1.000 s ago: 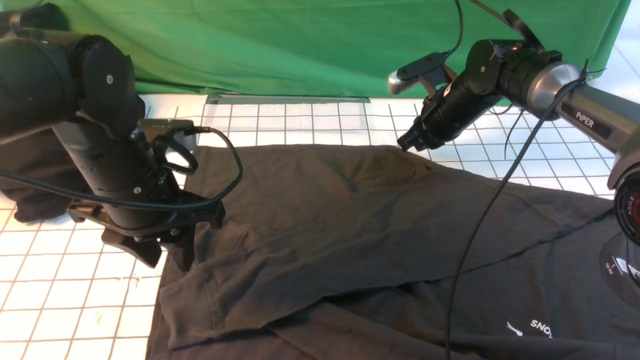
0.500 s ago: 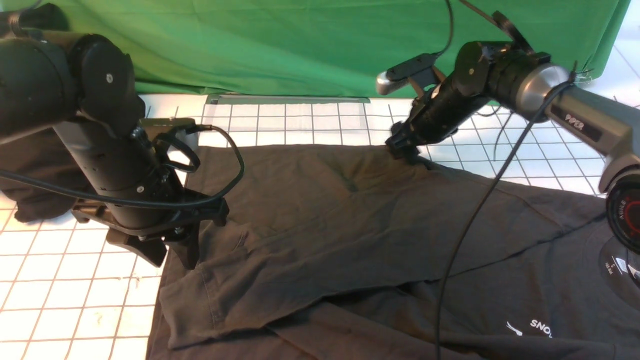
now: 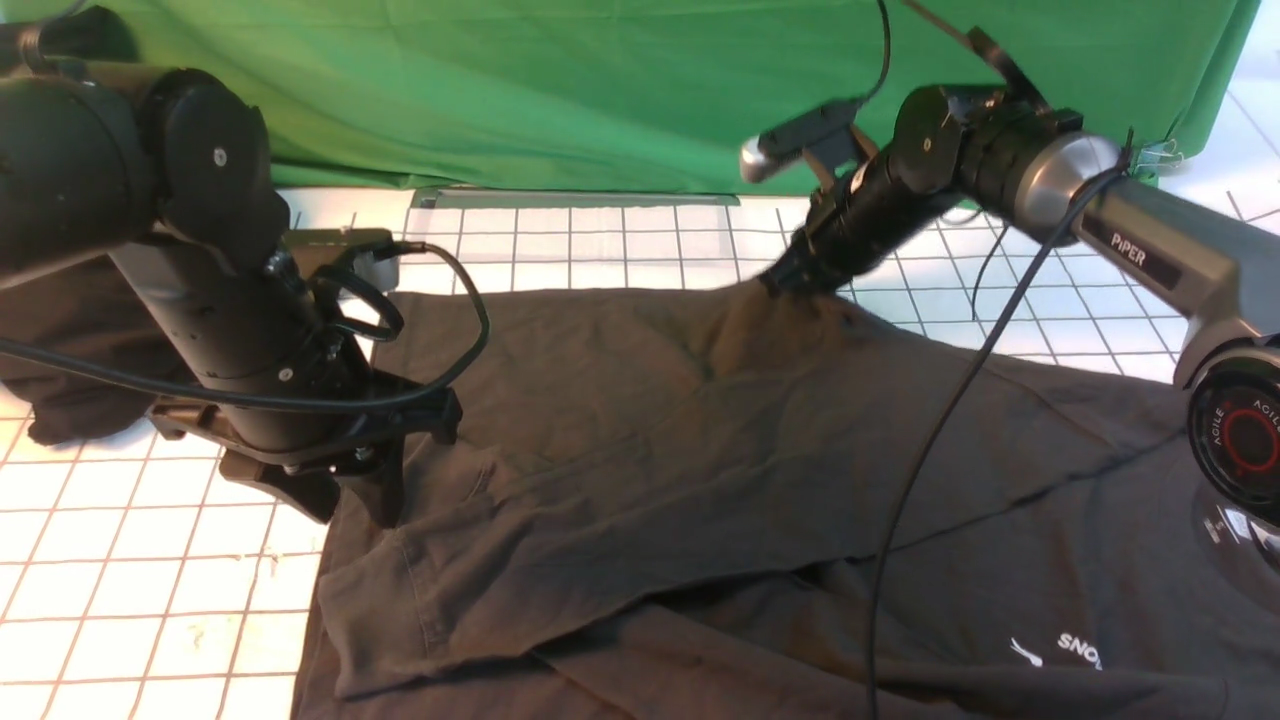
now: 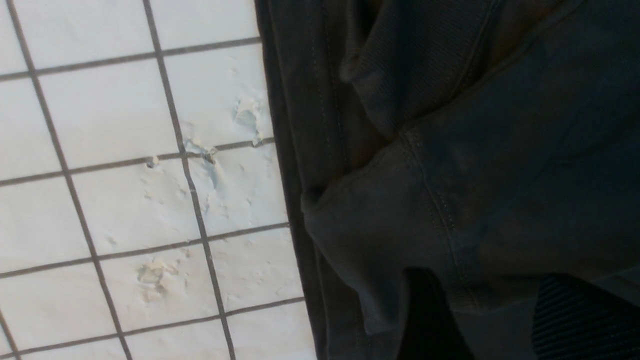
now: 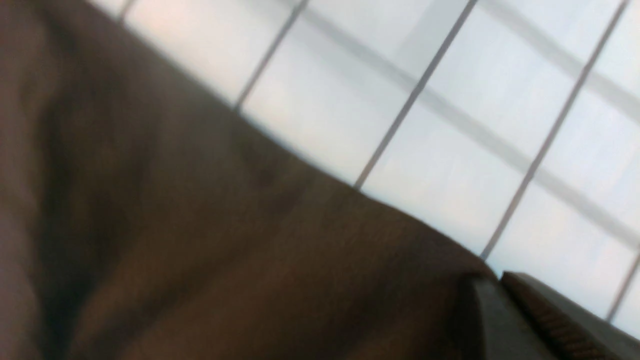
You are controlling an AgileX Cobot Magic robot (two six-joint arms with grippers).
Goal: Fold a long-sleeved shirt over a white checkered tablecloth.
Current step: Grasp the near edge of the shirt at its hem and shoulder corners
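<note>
The long-sleeved shirt [image 3: 700, 450] lies spread over the white checkered tablecloth [image 3: 130, 560], with one part folded across its body and its white logo [image 3: 1060, 650] near the front right. My right gripper [image 3: 778, 283] is shut on the shirt's far edge and holds a small peak of cloth off the table. The right wrist view shows brown cloth [image 5: 200, 250] pinched between closed jaws [image 5: 492, 280]. My left gripper [image 3: 345, 505] stands open at the shirt's left edge. A hemmed fold of the shirt [image 4: 475, 175] lies between its two fingers [image 4: 425, 320].
Plain green fabric [image 3: 600, 90] hangs across the back. A blacker lumpy cloth [image 3: 60, 340] sits at the far left behind my left arm. A joint of the right arm hangs above the shirt's right part, and a black cable [image 3: 930, 480] hangs over the middle.
My right gripper moved left onto the shirt's far edge, shut on it and raised it a little. My left gripper shifted slightly right over the left edge.
</note>
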